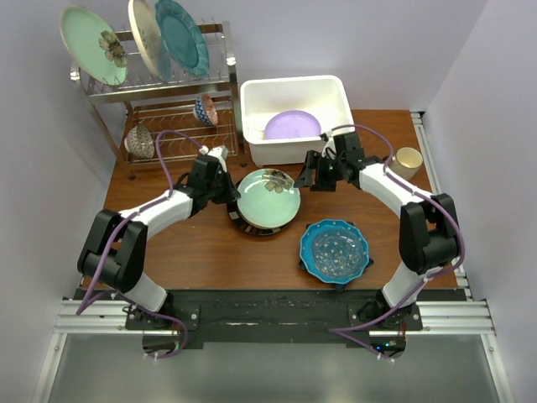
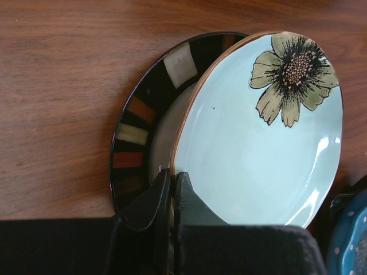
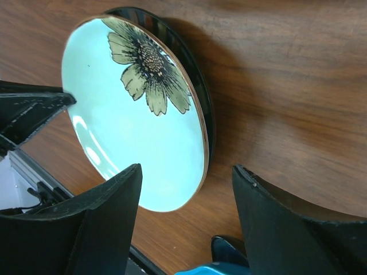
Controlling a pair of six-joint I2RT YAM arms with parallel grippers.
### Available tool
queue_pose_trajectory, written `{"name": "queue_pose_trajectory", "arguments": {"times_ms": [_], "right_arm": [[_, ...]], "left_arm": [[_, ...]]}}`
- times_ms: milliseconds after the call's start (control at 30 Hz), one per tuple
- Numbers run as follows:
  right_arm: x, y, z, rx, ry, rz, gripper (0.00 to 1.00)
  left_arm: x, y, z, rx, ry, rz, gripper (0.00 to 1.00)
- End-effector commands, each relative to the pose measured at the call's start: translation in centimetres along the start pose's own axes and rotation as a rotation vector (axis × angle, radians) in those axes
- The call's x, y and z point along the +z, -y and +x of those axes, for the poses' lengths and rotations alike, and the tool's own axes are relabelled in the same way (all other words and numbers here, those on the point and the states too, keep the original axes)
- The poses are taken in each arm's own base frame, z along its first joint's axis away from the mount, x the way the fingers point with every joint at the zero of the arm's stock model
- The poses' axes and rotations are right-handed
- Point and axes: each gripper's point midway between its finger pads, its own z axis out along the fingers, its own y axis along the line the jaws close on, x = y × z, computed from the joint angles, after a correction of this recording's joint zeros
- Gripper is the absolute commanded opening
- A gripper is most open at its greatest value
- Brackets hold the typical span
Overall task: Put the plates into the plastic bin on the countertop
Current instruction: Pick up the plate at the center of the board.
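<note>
Clamping the left rim of the mint round plate w/ flower (image 2: 258, 154), the L gripper (image 2: 172, 177) is seen shut on it. That plate is stacked on a dark-rimmed cream plate (image 2: 135, 134) mid reddish-brown wood-grain countertop (image 1: 210, 252). The R gripper (image 3: 187, 167) is held wide apart just beside the mint plate's right edge, nothing gripped. A lilac round plate (image 1: 292, 126) is lying inside the white rectangular plastic bin (image 1: 289, 82) at the far edge. A blue scalloped dotted plate (image 1: 334, 249) is set near the front-right edge.

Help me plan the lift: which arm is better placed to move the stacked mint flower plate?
Left: the left gripper is shut on the mint flower plate; the right gripper hangs open beside it.
</note>
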Motion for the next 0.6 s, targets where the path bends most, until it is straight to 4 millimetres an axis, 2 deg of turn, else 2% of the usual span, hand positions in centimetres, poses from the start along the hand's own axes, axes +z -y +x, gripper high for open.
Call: {"name": "queue_pose_trajectory", "arguments": {"times_ms": [0,400,567], "right_arm": [[0.6,-0.4,0.4,0.002,-0.007,-0.039,0.66],[1.9,0.2,2.1,0.03,-0.048,-0.07,0.62],[2.7,-0.1,2.7,0.056,-0.071,-0.114,0.6]], "left_arm": [[-0.1,1.5,-1.7,0.004,0.058,0.072,0.0],[-1.5,2.7,-2.4,-0.072,0.07,0.224,0.0],[-1.7,3.2,-1.9,-0.084,0.053,0.285,0.0]]}}
